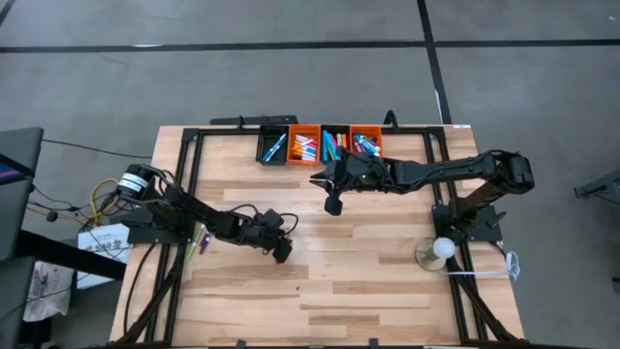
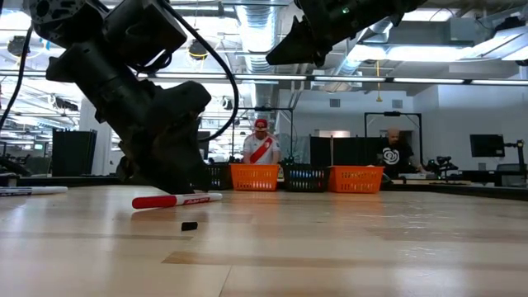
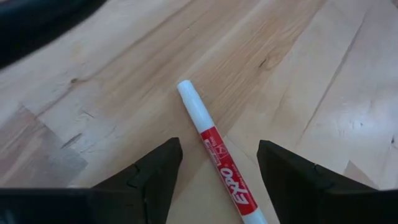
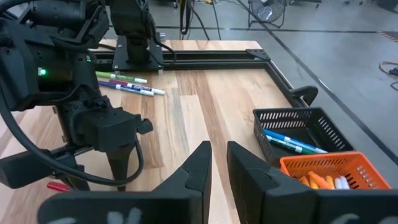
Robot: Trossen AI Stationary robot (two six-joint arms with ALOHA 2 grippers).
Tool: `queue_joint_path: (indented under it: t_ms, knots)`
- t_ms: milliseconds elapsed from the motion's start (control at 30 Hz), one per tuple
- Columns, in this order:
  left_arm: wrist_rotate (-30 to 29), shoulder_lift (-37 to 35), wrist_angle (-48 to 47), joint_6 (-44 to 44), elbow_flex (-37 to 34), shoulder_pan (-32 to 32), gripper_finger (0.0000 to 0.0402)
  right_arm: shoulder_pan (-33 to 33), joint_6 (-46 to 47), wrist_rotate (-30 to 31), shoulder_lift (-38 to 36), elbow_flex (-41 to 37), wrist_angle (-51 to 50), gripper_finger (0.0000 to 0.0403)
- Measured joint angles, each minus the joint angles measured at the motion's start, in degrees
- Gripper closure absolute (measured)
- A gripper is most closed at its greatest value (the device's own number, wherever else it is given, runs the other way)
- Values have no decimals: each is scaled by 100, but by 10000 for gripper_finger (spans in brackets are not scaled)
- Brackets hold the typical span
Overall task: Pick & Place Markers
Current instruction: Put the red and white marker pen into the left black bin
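A marker (image 3: 211, 140) with a white barrel and red label lies flat on the wooden table; it also shows in the low view (image 2: 177, 200). My left gripper (image 3: 219, 146) is low over it (image 1: 282, 250), open, one finger on each side of the barrel, and I see no touch. My right gripper (image 4: 219, 146) hangs above the table in front of the bins (image 1: 332, 204), empty, its fingers only a narrow gap apart. A few more markers (image 4: 130, 84) lie by the left arm's base (image 1: 201, 239). Others fill the bins.
Four small bins, black (image 1: 272, 145), orange (image 1: 304, 145), black (image 1: 335, 145) and orange (image 1: 366, 145), stand in a row at the far edge. A small black bit (image 2: 190, 225) lies on the table near the marker. A round white object (image 1: 441, 249) sits by the right arm's base. People stand in the room behind.
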Motion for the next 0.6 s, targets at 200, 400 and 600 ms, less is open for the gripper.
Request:
queue_joint_path:
  t_ms: [200, 400, 600]
  knots:
    - [-61, -4, -173, 318, 0, 65, 213, 0, -1, -2, 0, 0, 0, 360]
    - [-145, -22, -473, 566, 7, 142, 247, 0, -2, -6, 0, 0, 0, 360]
    - [-166, -208, -680, 556, -17, 194, 281, 0, -3, -11, 0, 2, 0, 360]
